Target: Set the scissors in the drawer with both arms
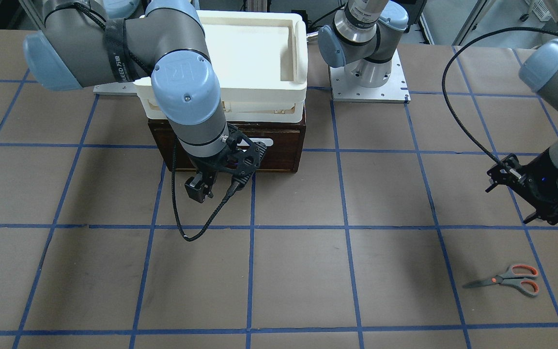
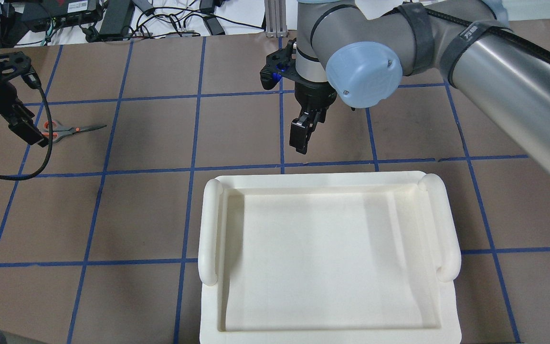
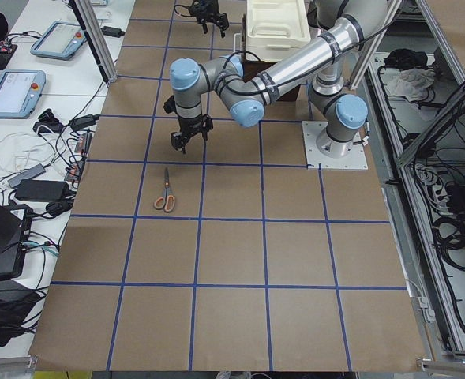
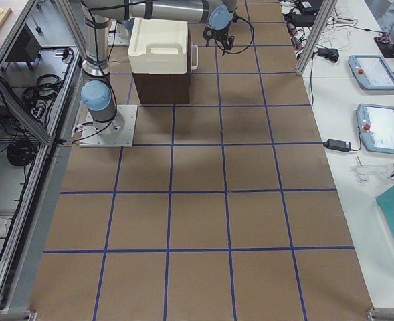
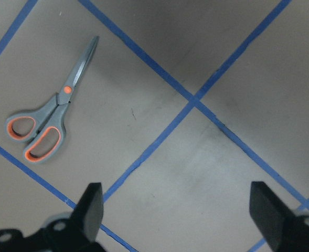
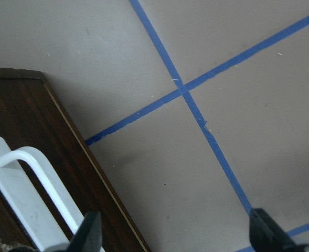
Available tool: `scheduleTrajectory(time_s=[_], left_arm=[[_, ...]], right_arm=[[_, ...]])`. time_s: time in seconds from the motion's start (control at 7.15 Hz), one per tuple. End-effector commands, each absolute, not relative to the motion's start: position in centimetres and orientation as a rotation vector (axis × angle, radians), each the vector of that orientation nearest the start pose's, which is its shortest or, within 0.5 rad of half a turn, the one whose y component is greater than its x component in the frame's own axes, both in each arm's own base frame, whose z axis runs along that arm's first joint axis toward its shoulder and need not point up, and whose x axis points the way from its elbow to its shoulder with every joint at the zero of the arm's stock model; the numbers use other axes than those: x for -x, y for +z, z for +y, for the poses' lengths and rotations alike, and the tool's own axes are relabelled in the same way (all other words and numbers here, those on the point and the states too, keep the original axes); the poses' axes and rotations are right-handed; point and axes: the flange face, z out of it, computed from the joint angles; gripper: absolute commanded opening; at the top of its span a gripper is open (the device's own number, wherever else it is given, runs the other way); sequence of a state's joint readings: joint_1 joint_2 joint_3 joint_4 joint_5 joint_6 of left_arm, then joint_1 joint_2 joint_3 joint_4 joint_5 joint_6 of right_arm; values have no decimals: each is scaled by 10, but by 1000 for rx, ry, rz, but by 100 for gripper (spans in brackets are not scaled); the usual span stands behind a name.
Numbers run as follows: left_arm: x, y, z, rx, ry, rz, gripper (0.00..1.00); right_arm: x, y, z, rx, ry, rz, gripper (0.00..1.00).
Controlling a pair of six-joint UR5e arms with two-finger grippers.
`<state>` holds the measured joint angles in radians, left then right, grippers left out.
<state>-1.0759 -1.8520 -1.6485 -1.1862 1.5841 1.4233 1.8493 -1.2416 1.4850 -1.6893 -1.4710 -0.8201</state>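
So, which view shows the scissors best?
The left wrist-mounted view: the scissors lie whole, close and closed. Front-facing shows them small; overhead, the left gripper hides part; exterior left, tiny. The other two show none.

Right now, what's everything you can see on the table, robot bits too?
table: one, brown with blue tape lines, under everything
scissors: one pair, grey with orange loops, lying flat near the left pincer, untouched
drawer: one, dark brown, under the tray
white bar handle: one, white, on the drawer front
tray: one, cream-white, on top of the drawer's box
left arm: one, grey with light blue caps
right arm: one, same colours
left pincer: one, black, open, above the table beside the scissors
right pincer: one, black, open, by the drawer handle
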Motion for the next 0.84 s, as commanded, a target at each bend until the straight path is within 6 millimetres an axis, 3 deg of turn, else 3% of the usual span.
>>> scheduleTrajectory(time_s=[0.0,0.42,0.7], left_arm=[[-184,293,-601,-1558,8,2638,100],[-199,247,-625,-1869,19,2410,100],[-213,232,-651,-1996,11,2305,100]], right_arm=[[-309,361,-544,1724,58,2434,100],[-306,348,-539,1890,91,2285,100],[-304,339,-535,2003,110,2173,100]])
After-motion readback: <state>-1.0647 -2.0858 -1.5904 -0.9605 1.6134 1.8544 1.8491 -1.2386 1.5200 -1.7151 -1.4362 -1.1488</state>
